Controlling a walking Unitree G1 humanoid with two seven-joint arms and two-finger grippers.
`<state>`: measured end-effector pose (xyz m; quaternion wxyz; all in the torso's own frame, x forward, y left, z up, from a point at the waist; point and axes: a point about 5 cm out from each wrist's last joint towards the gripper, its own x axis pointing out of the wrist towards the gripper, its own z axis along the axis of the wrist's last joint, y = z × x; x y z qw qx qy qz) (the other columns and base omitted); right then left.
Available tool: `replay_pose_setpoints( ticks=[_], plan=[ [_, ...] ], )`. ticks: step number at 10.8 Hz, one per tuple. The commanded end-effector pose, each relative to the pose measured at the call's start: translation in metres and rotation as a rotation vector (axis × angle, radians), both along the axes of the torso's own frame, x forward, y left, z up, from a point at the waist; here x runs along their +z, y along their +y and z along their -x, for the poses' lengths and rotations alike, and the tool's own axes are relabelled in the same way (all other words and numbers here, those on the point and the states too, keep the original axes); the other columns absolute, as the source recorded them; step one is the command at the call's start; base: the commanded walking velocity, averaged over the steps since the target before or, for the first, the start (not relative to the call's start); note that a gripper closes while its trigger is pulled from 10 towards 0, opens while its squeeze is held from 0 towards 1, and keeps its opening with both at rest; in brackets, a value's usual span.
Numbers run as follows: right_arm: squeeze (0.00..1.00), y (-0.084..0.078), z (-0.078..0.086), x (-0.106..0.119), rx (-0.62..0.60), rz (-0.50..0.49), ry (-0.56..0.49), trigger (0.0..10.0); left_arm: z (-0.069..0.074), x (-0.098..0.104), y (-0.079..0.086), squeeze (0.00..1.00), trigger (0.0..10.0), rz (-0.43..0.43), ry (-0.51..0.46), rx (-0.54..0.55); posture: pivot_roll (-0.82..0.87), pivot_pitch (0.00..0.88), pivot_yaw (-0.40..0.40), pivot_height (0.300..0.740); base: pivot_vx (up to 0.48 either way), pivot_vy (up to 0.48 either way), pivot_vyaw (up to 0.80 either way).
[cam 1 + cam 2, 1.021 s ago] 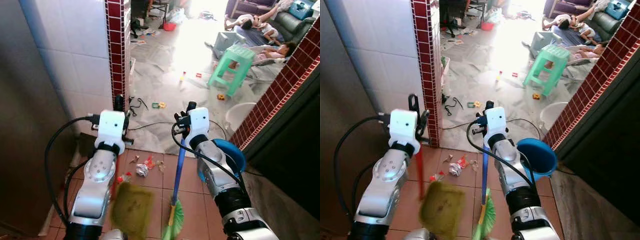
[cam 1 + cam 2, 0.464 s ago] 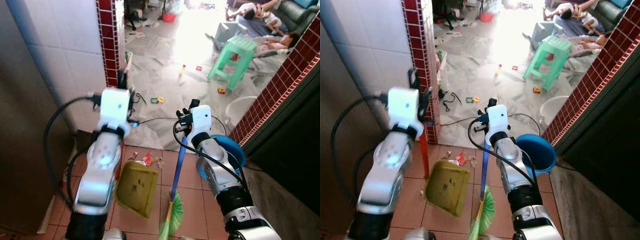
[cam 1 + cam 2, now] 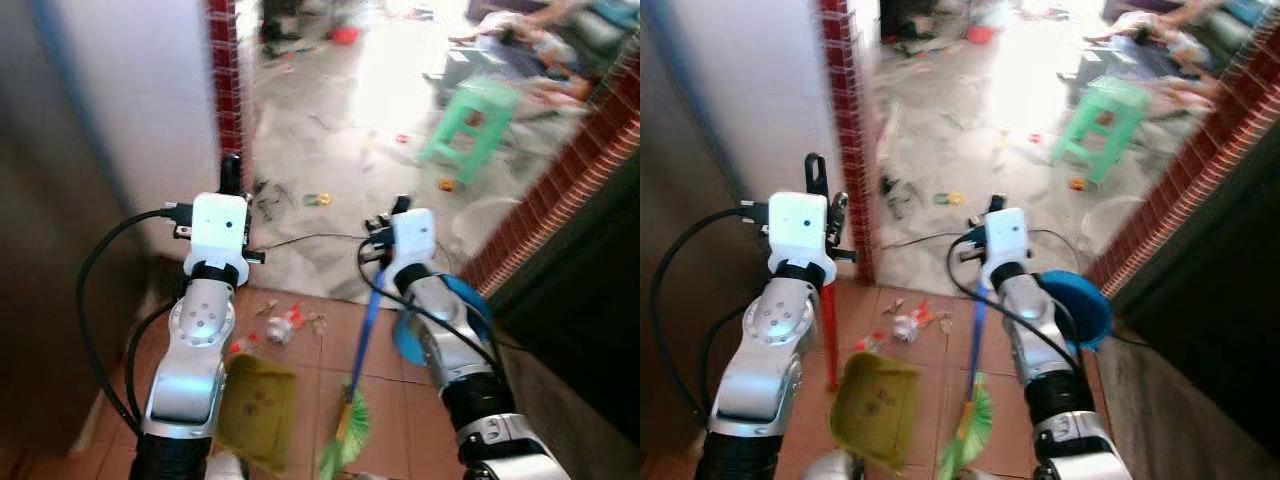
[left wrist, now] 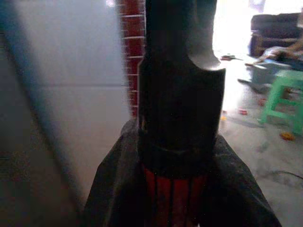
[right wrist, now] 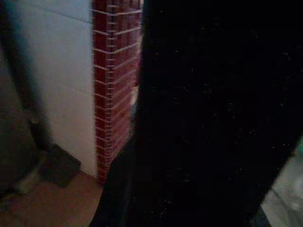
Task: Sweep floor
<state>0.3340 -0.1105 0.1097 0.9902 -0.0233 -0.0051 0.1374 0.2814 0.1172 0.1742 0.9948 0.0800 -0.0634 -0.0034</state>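
1. Our whole view is blurred and has swung a little since half a second ago, so the camera has moved; the terracotta tiled floor point(image 3: 300, 380) near us and the pale marble floor point(image 3: 330, 130) beyond the doorway lie as before.
2. One red brick pillar point(image 3: 845, 130) stands ahead on our left, and a second red brick wall point(image 3: 560, 190) runs along our right.
3. We count one green stool point(image 3: 470, 125) on the pale floor, with people lying blurred beyond it.
4. One blue bucket point(image 3: 1075, 305) sits beside our right arm.
5. One olive-green dustpan point(image 3: 872, 408) hangs low over the tiles on its red handle point(image 3: 828, 335). It now tilts lower and sits nearer us than half a second ago.
6. Our left hand point(image 3: 818, 195) is clenched around the top of that red handle.
7. One broom point(image 3: 350, 425) with green bristles rests on the tiles; our right hand point(image 3: 390, 215) is clasped around its blue shaft.
8. One small heap of litter point(image 3: 285, 322) lies on the tiles just beyond the dustpan.
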Motion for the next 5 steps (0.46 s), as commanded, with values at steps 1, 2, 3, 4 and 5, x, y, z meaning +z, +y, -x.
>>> replay_pose_setpoints(
  ticks=[1,2,3,4,5],
  plan=[
    [0.0,-0.001,-0.001,0.006,-0.01,0.004,-0.032,10.0,0.003,0.021,-0.001,0.0,10.0,-0.013,-0.097,0.006,0.03,0.017,-0.083,0.74,0.0,0.0,0.79],
    [0.0,0.001,0.0,0.007,-0.007,0.0,-0.043,10.0,0.004,0.024,0.004,0.0,10.0,-0.04,-0.132,0.025,0.03,0.014,-0.075,0.74,0.0,0.0,0.79],
    [0.0,0.001,-0.001,0.009,-0.008,-0.004,-0.051,10.0,0.004,0.025,0.016,0.0,10.0,-0.049,-0.145,0.092,0.03,0.01,-0.074,0.74,0.0,0.0,0.79],
    [0.0,0.001,-0.004,0.014,0.0,0.002,-0.065,10.0,0.001,0.021,0.026,0.0,10.0,-0.042,-0.12,0.154,0.03,0.01,-0.075,0.74,0.0,0.0,0.79],
    [0.0,0.0,-0.007,0.016,0.0,0.003,-0.068,10.0,0.0,0.018,0.029,0.0,10.0,-0.057,-0.114,0.178,0.03,0.011,-0.078,0.74,0.0,0.0,0.79]
  ],
)
